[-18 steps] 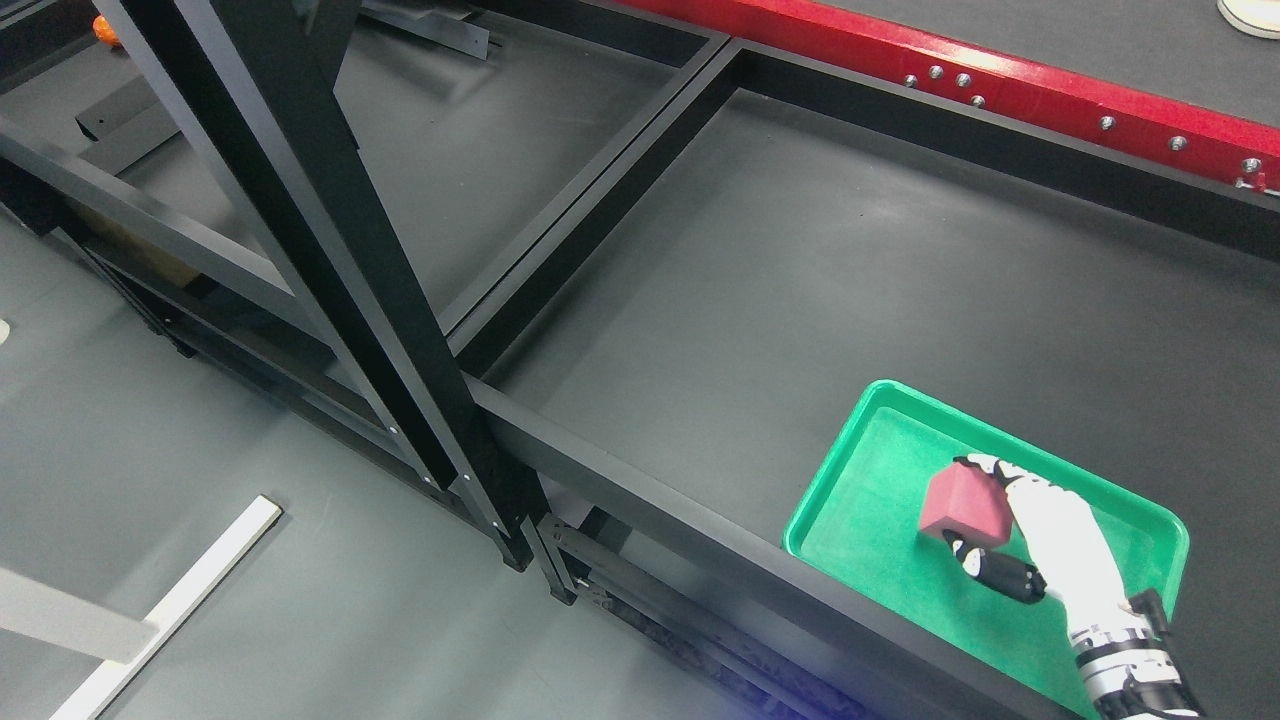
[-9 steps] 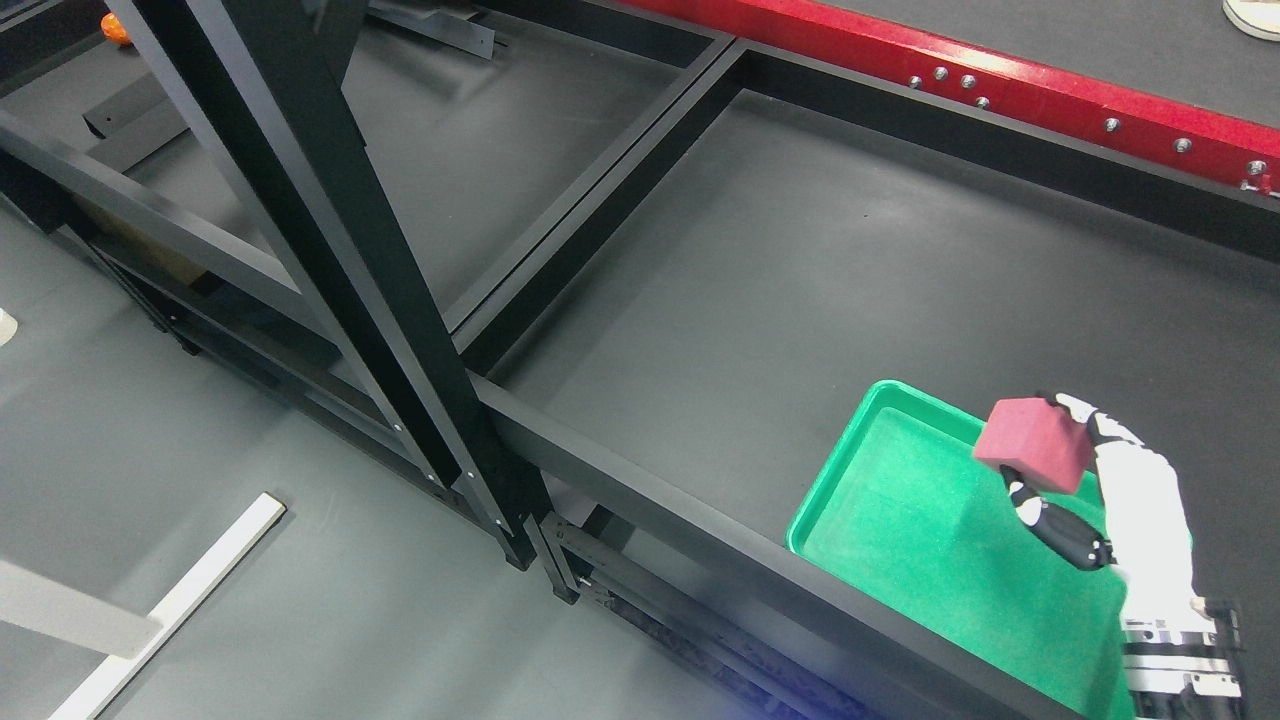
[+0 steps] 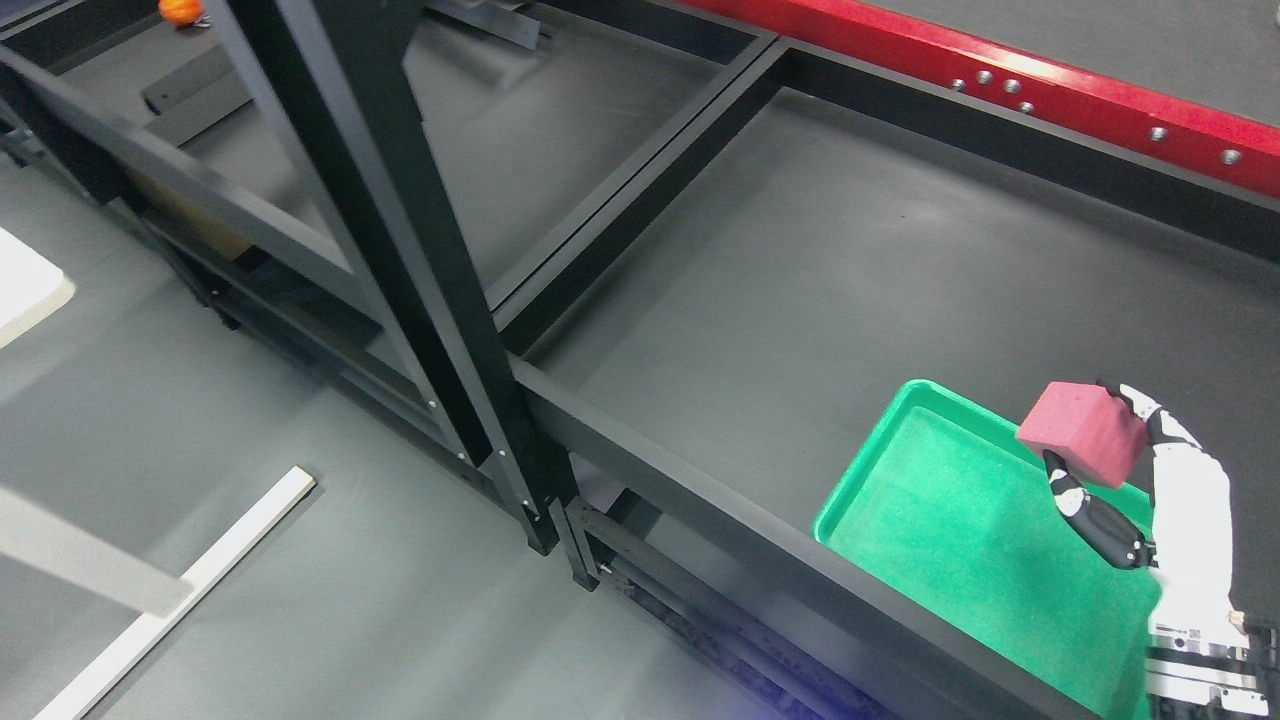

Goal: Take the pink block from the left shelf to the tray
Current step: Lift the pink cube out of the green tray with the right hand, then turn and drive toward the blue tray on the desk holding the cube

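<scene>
Even overhead light, sharp focus, soft shadows

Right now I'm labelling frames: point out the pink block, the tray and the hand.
Pink block (image 3: 1085,432), head view, front face.
Tray (image 3: 905,400), head view, far-left rim.
Right hand (image 3: 1190,490), head view, white back.

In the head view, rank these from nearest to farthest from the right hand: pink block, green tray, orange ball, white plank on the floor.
1. Pink block, gripped in the right hand.
2. Green tray, just below-left.
3. White plank, lower left floor.
4. Orange ball, top-left corner.
</scene>
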You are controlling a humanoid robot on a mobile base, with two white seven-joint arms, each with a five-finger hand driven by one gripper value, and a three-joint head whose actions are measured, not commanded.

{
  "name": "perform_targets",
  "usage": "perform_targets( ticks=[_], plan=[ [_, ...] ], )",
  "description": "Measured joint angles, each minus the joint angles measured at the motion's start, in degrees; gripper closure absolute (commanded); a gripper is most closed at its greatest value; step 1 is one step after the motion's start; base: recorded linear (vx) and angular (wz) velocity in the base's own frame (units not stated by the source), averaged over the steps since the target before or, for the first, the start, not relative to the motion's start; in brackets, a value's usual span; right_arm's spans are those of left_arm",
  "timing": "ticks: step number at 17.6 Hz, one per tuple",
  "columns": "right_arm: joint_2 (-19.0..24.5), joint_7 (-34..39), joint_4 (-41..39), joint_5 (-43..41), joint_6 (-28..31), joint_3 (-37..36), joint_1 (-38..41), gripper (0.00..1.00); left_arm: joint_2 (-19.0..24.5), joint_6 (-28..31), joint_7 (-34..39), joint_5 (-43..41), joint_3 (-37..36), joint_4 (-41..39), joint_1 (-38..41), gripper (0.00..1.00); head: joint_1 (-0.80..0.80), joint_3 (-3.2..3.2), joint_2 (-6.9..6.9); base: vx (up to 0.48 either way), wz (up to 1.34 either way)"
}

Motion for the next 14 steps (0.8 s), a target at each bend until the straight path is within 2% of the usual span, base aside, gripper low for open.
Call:
perform_targets(
  ticks=[7, 14],
  plan=[
    [0.29, -0.06, -0.02, -0.48, -0.07, -0.55, 0.71, 0.96, 0.00, 0.00, 0.00, 0.00, 0.00, 0.00, 0.00, 0.00, 0.00, 0.00, 0.00, -0.058, 0.39],
    [0.34, -0.07, -0.03, -0.85, -0.07, -0.84, 1.12, 0.96, 0.00, 0.00, 0.00, 0.00, 0.00, 0.00, 0.00, 0.00, 0.00, 0.00, 0.01, -0.079, 0.68]
  ],
)
